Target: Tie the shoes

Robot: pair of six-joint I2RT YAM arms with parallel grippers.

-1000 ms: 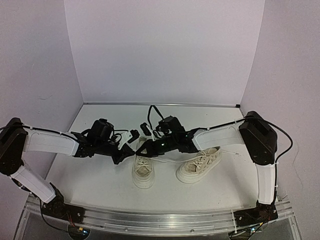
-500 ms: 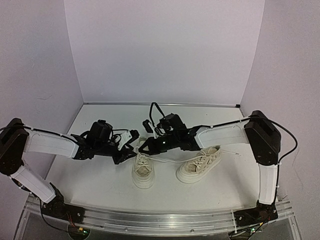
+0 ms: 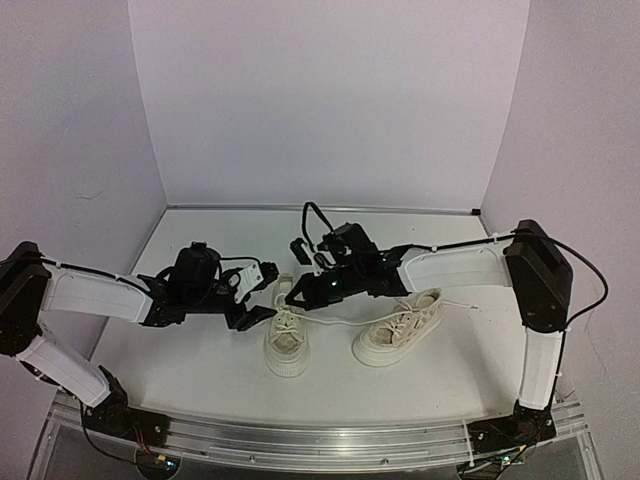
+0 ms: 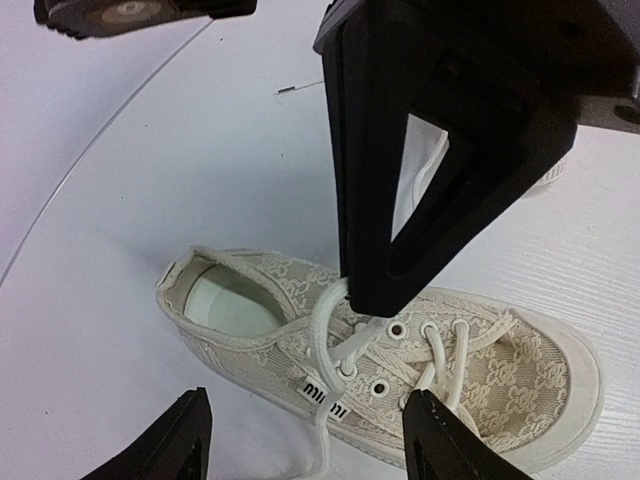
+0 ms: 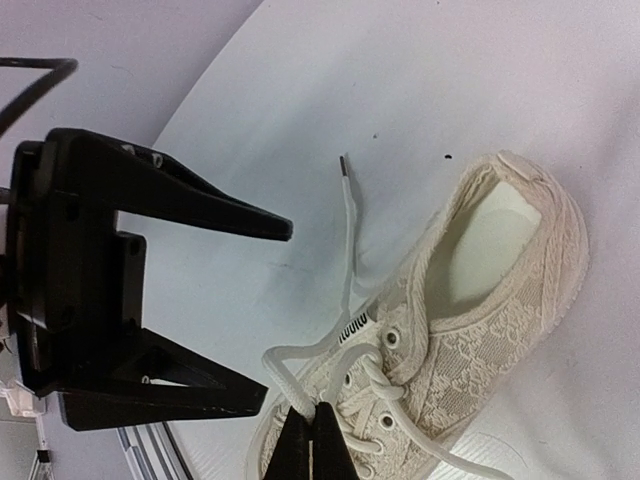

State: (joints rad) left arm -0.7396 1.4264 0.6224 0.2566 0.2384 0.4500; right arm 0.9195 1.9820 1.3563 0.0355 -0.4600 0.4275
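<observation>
Two small cream low-top canvas sneakers with thick pale rubber soles sit on the white bench (image 3: 200, 370), about midway between its left and right sides. The left sneaker (image 3: 287, 345) points its toe at the near edge. The right sneaker (image 3: 400, 332) lies just beside it, apart from it and turned so that its toe aims near-left.

The right tool (image 3: 293, 297) reaches in from the right and hangs over the far, laced part of the left sneaker. In its own wrist view the right tool (image 5: 312, 445) has its two black fingertips pressed together on a thin white lace (image 5: 348, 230) just above the eyelets. A loop of that lace rises to the pinch. A free end with a dark tip trails away over the bench, off the sneaker (image 5: 480, 300). The left wrist view shows the same grip from the other side, with the right tool (image 4: 365, 295) meeting the lace loop above the sneaker's (image 4: 500, 375) tongue.

The left tool (image 3: 262, 296) sits just left of the left sneaker's heel end, close to the right tool. Its fingers are spread wide and hold nothing. From the right wrist, the left tool (image 5: 278, 316) shows as a wide black fork facing the pinched lace. In its own wrist view, the left tool (image 4: 306, 397) has its two fingers well apart.

In the overhead view a length of lace lies on the bench between the two sneakers.
</observation>
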